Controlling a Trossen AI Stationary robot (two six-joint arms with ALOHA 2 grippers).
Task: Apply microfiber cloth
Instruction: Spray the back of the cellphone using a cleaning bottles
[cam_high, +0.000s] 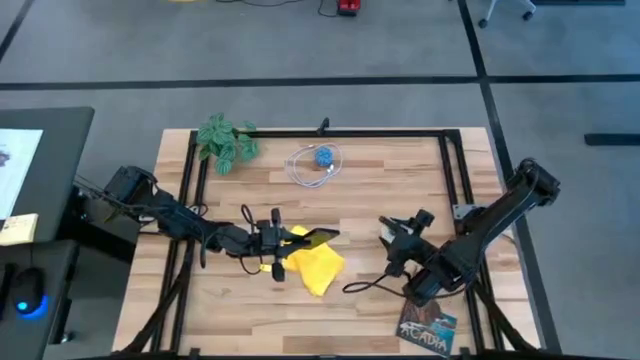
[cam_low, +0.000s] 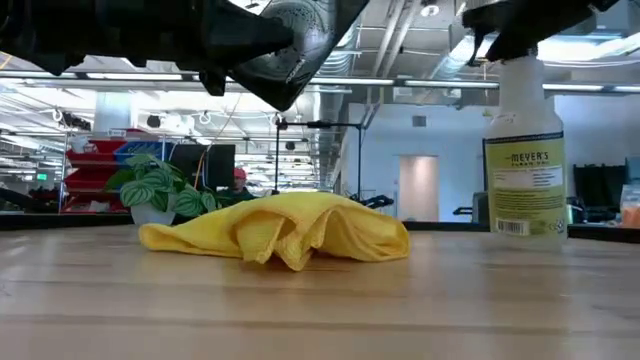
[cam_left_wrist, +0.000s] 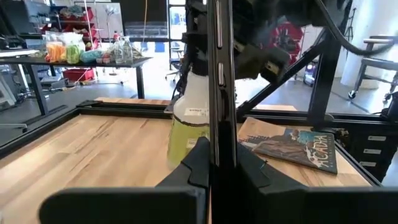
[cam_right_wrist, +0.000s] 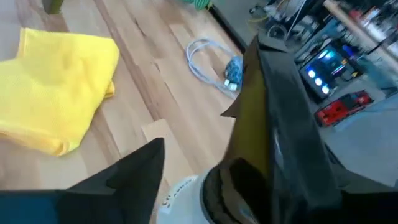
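The yellow microfiber cloth (cam_high: 318, 266) (cam_low: 290, 228) (cam_right_wrist: 56, 81) lies crumpled on the table's middle, with no gripper touching it. Just above its far left part my left gripper (cam_high: 272, 240) (cam_left_wrist: 217, 155) is shut on a black smartphone (cam_high: 322, 237) (cam_left_wrist: 221, 74). To the cloth's right my right gripper (cam_high: 392, 238) (cam_low: 515, 35) is shut on a spray bottle (cam_low: 523, 160) (cam_left_wrist: 186, 127) of yellowish liquid. My left gripper pinches the smartphone's lower end (cam_left_wrist: 219, 146) between its two fingers, which press on its two flat faces. The fingers come roughly level from the table's left. The phone sticks out past the fingertips, on edge, lifted clear over the cloth. My right gripper holds the spray bottle at its top, by the neck and head (cam_low: 520, 62), coming slanting from the table's right. The gripper hides the exact place. The bottle stands upright below it; whether its base rests on the table, I cannot tell.
A potted plant (cam_high: 225, 140) stands at the far left corner. A white cable with a blue piece (cam_high: 318, 163) lies at the far middle. A dark illustrated booklet (cam_high: 430, 328) (cam_left_wrist: 298, 148) lies at the near right. Black frame rails (cam_high: 450, 160) border the table.
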